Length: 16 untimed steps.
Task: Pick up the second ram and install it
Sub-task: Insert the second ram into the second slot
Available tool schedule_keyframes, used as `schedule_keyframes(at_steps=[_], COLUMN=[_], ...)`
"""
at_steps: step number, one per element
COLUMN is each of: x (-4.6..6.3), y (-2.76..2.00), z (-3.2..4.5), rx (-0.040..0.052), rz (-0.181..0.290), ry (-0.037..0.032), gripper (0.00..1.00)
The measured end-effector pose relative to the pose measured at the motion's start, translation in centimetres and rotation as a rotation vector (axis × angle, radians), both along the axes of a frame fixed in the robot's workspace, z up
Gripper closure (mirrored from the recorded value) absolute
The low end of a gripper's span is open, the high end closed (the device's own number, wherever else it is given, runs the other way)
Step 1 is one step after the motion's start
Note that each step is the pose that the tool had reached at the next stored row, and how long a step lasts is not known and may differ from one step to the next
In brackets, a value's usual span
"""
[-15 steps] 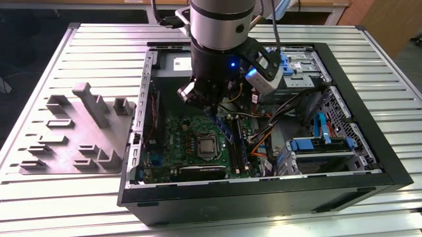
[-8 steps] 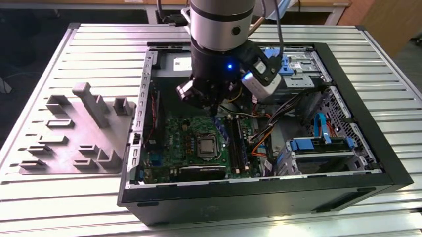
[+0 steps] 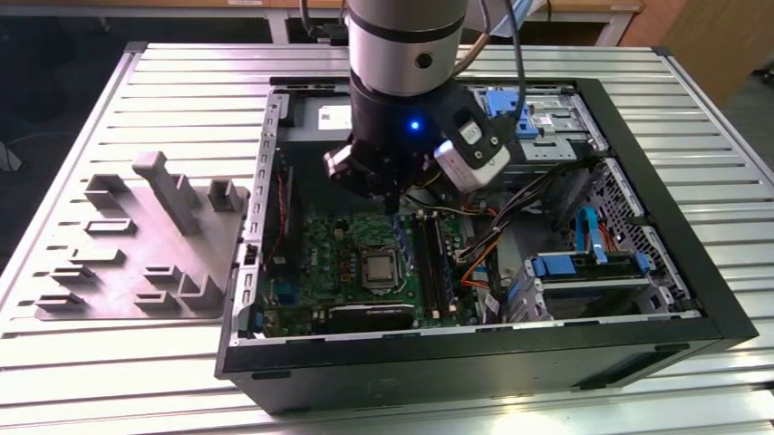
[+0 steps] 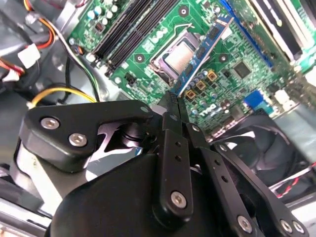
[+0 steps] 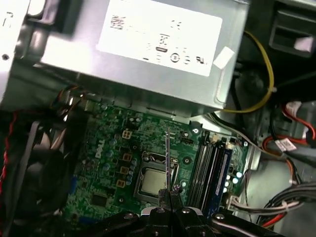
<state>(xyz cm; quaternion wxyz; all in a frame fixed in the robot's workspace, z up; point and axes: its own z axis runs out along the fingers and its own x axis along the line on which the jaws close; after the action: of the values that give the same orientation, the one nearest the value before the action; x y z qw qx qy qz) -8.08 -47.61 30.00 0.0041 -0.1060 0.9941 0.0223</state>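
One gripper (image 4: 173, 101), fingers pinched narrow on the second ram (image 4: 207, 47), nothing else held. In the second wrist view the blue-green strip with its dark chips runs out from the fingertips and crosses beside the CPU socket (image 4: 173, 57). In the first wrist view the second ram (image 5: 168, 153) shows edge-on, a thin line leaving the pinch over the same socket. How much of the strip sits hidden behind the fingers: cannot tell. It looks to be held clear above the motherboard (image 3: 321, 245), not touching it, judging by how the board reads past it.

In the exterior view the gripper (image 3: 390, 201) hangs inside the open case (image 3: 484, 362), over the board's edge nearest the power-supply box (image 5: 148, 44).

Key relation: the black slot rails (image 5: 206, 168) lie to one side of the held strip, past the CPU socket, toward the board edge where the cable bundle comes in; in the exterior view that is the exterior view's right of the socket. The ram's long axis runs at a slight angle to the rails in both wrist views, so the offset reads as sideways, across the long axis, with a slight twist between them.

The rail farthest from the socket carries a blue strip (image 5: 224, 165), probably a module already seated, not certain
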Motion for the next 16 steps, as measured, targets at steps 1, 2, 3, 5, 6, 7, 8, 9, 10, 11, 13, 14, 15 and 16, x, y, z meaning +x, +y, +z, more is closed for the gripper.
schedule_keyframes(at_steps=[1,2,3,5,6,7,8,9,10,11,13,14,15,16], x=[0.00,0.00,0.00,0.00,0.00,0.00,0.00,0.00,0.00,0.00,0.00,0.00,0.00,0.00], y=[0.00,0.00,0.00,0.00,0.00,0.00,0.00,0.00,0.00,0.00,0.00,0.00,0.00,0.00], z=[-0.06,-0.11,-0.17,-0.29,-0.36,-0.41,-0.48,-0.54,-0.60,-0.65,-0.79,-0.85,-0.91,-0.94], rx=[0.0004,0.0011,0.0019,0.0036,0.0045,0.0052,0.0061,0.0069,0.0078,0.0087,0.0124,0.0143,0.0157,0.0166], rz=[-0.018,-0.035,-0.051,-0.084,-0.101,-0.117,-0.135,-0.151,-0.167,-0.183,-0.216,-0.229,-0.243,-0.255], ry=[-0.0001,0.0000,0.0000,0.0000,0.0000,0.0000,0.0000,0.0000,0.0000,0.0001,0.0003,0.0004,0.0005,0.0005], gripper=[0.89,0.89,0.89,0.89,0.89,0.89,0.89,0.89,0.89,0.89,0.89,0.89,0.89,0.89])
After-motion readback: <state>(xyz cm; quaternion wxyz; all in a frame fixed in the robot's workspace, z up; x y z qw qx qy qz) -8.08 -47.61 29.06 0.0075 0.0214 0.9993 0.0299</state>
